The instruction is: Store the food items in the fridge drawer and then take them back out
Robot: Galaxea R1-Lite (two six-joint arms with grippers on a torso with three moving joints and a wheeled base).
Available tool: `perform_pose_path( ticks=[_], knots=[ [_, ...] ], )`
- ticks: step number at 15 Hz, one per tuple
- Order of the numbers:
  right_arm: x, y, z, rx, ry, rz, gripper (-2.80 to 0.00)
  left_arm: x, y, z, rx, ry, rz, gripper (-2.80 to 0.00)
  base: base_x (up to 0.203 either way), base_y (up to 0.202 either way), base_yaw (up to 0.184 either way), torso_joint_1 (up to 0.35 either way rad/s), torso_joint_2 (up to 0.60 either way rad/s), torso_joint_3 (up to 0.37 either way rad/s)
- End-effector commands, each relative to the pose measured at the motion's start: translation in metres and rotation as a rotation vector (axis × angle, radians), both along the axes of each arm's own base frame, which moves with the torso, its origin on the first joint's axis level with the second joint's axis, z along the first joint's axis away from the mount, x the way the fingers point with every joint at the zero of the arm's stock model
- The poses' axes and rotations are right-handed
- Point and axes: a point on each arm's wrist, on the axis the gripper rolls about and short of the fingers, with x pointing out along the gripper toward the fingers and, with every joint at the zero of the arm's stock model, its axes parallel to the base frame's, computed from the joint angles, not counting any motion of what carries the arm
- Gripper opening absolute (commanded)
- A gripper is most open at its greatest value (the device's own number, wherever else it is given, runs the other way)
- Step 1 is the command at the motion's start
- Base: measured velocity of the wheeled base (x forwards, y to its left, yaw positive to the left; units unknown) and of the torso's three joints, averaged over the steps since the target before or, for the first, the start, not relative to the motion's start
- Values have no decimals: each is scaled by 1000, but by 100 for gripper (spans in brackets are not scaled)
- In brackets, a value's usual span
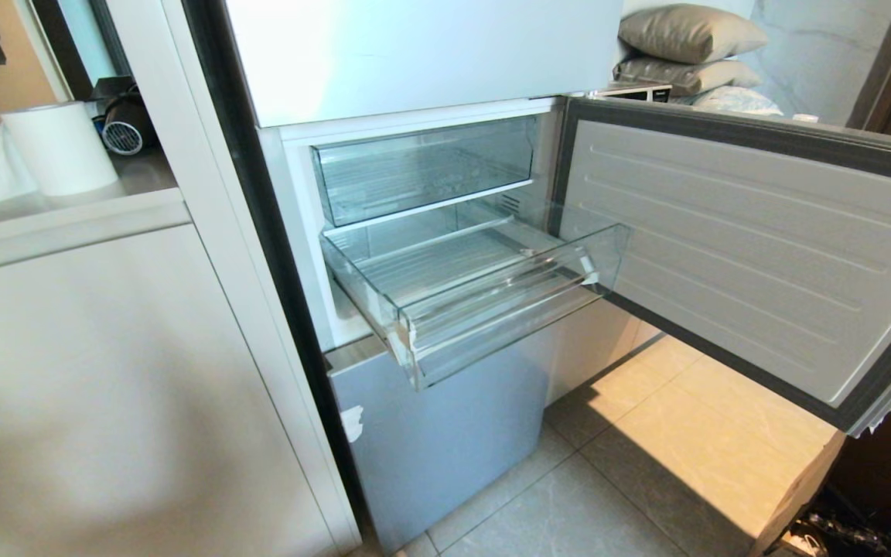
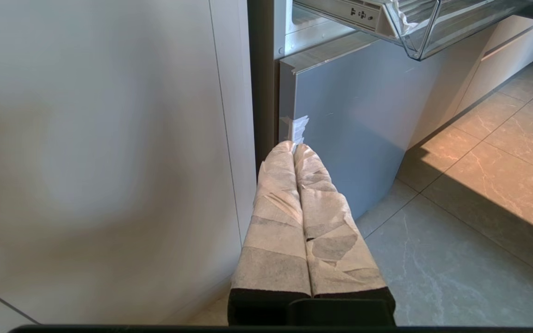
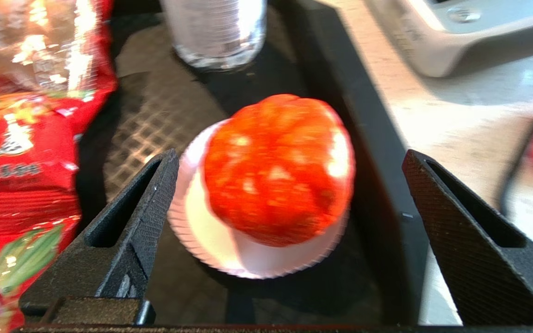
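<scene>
The right gripper [image 3: 289, 185] has its two black textured fingers [image 3: 137, 217] spread wide, with nothing pinched and nothing touching either inner face. Between the jaws, closer to one finger than the other and beyond the tips, sits a red-orange fruit [image 3: 279, 169], round, glossy, mottled with pale patches and slightly lobed at its top; it is blurred, so finer detail cannot be told. The fruit rests in a white ruffled paper cup [image 3: 229, 252], whose rim comes just beside the nearer finger; whether it touches that finger cannot be told. Cup and fruit stand on the dark patterned floor of a black tray [image 3: 363, 115], whose raised wall runs between the fruit and the farther finger. Outside the nearer finger lie red snack bags [image 3: 26, 152], and beyond the fruit stands the base of a clear plastic bottle [image 3: 218, 32]. The left gripper [image 2: 294, 148] has its paper-wrapped fingers [image 2: 275, 217] pressed together, holding nothing, pointing forward toward the grey lower fridge door [image 2: 350, 125] near a patch of white tape [image 2: 299, 127]. In the head view neither gripper shows; the fridge drawer [image 1: 492, 309] stands pulled out below a second clear bin [image 1: 422, 166], with the open fridge door [image 1: 747, 255] beside it, and no fruit lies on its ribbed floor.
</scene>
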Motion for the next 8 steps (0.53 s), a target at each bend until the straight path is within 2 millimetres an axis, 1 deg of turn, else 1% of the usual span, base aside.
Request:
perform_pose_path(
  ticks=[1,3,5,8],
  knots=[
    [1,-2,-5,9,-6,19,0,0,0,0,0,1,1,-280,0,0,0,0,0,0],
    [2,-4,-11,29,-15,16,0,0,0,0,0,1,1,-280,0,0,0,0,0,0],
    [8,-3,-17,45,-24,24,0,0,0,0,0,1,1,-280,0,0,0,0,0,0],
    [13,-8,-24,38,-34,27,0,0,0,0,0,1,1,-280,0,0,0,0,0,0]
  ],
)
